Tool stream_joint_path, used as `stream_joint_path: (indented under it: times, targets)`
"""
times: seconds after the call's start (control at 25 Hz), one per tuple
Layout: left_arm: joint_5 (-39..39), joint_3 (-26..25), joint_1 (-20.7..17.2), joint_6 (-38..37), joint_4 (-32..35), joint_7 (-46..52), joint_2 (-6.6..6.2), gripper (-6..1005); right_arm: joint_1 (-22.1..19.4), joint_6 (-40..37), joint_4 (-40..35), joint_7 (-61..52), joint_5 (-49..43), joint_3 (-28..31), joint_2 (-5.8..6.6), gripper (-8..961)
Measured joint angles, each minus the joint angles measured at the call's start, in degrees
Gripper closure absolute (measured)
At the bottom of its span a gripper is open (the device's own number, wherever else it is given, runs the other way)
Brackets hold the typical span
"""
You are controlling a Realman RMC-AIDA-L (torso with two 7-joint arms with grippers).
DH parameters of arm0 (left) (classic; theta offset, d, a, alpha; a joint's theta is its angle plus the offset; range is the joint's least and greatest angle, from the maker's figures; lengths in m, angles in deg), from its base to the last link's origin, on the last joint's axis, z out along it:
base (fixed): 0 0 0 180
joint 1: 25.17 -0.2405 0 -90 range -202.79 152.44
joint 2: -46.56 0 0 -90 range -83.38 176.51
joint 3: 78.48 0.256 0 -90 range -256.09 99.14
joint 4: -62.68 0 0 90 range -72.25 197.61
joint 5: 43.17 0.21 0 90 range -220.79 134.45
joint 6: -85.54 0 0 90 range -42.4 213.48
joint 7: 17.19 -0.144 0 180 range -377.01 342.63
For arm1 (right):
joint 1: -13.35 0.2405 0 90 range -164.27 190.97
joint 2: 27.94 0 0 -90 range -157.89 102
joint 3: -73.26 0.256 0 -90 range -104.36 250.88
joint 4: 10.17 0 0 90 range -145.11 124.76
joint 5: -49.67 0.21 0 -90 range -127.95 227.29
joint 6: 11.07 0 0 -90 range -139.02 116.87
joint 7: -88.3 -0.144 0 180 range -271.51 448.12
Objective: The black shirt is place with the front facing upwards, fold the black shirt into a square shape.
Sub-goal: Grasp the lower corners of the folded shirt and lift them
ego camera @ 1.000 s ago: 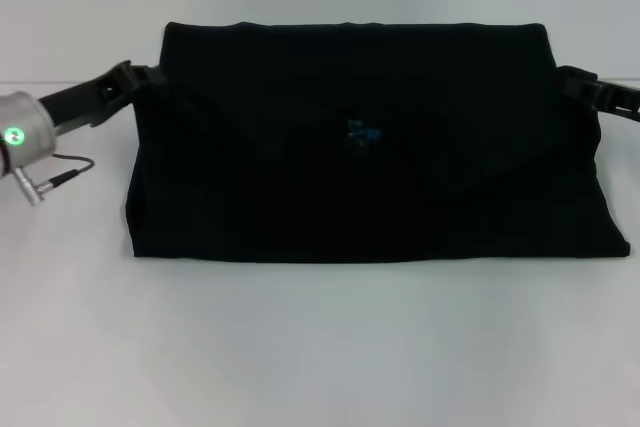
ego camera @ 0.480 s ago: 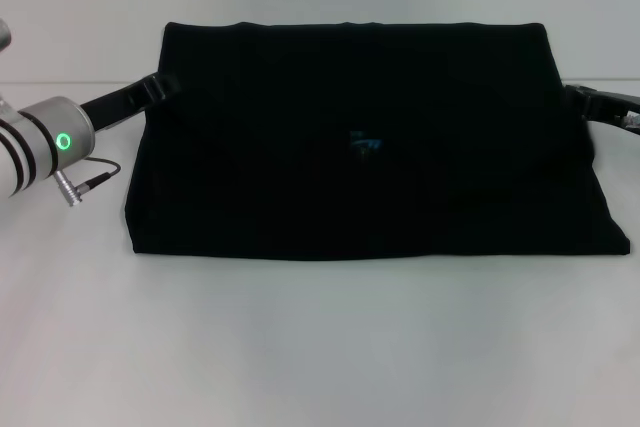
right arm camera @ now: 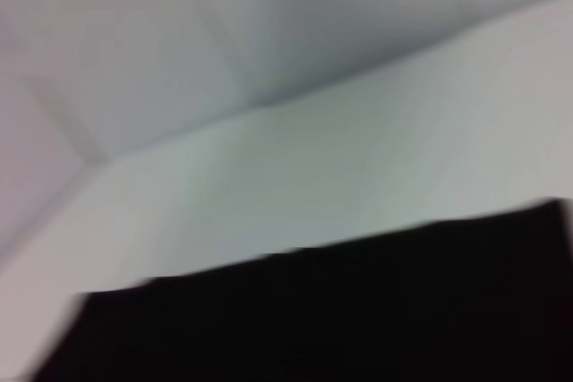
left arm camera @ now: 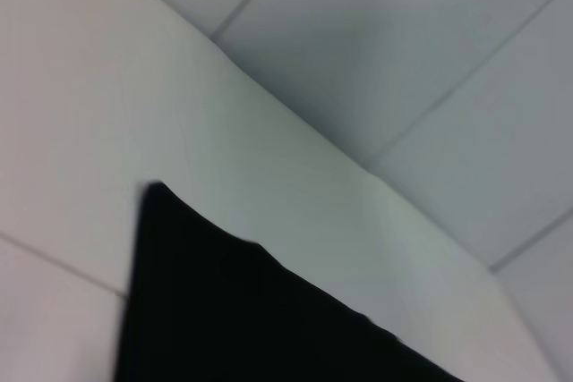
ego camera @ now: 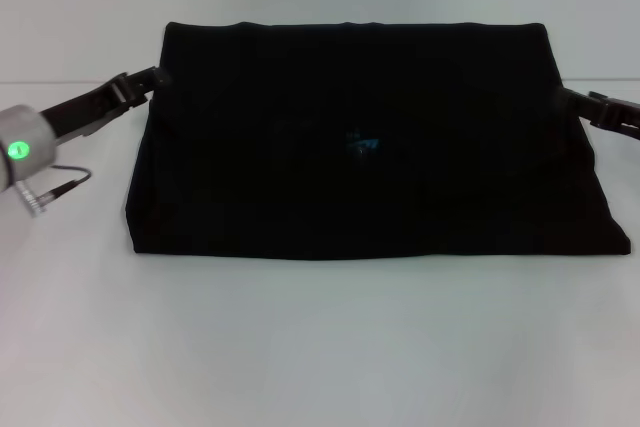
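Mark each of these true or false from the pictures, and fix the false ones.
1. The black shirt lies spread on the white table. True.
2. The left gripper is at the shirt's near edge. False: it is at the far left corner.
3. The right gripper is beside the shirt's right edge. True.
4. The shirt is rolled into a tube. False: it lies flat, as a wide slab.
5. A teal mark shows near the shirt's middle. True.

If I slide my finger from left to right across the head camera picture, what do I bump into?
Left gripper → black shirt → right gripper.
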Motion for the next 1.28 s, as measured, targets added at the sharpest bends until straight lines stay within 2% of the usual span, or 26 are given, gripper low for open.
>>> stream_joint_path:
  times: [0.12,0.2,0.32,0.4,0.52,0.64,0.92,1.28]
  targets:
    - [0.5,1.8,-2.8,-7.3,-0.2,5.0,-2.51,557,-2.4,-14.3,-0.2,7.1,1.4,-0.5,1.20,325]
    - [0.6,5.1,-4.5,-10.9,-0.1,8.5,-4.19,480,-3.5,-22.5,-0.2,12.3,0.5,-1.1,1.54,278]
    - [0.8,11.2,-6.7,-14.8,0.1,12.5,-6.40,338,-4.9,-30.4,-0.2,18.7,-1.3,-3.4,1.29,206]
    - [1.5,13.3,-7.5,-15.7,0.4,13.7,-6.93,281,-5.6,-32.2,-0.2,22.3,-2.6,-5.3,0.61,159]
    - [3.3,14.1,-8.1,-15.7,1.1,14.2,-6.77,255,-6.2,-32.2,0.2,26.9,-4.7,-7.3,-0.95,99]
    - [5.5,14.4,-8.0,-14.1,1.3,14.2,-6.19,238,-6.3,-31.7,1.8,30.7,-6.4,-8.1,-1.77,64]
    - [6.6,16.5,-7.3,-10.2,1.0,14.2,-5.39,249,-5.8,-30.8,5.7,35.9,-7.0,-9.1,-1.95,39]
    - [6.7,19.0,-6.5,-7.1,0.9,13.7,-3.84,284,-5.6,-30.5,5.9,35.6,-6.8,-9.2,-1.98,39]
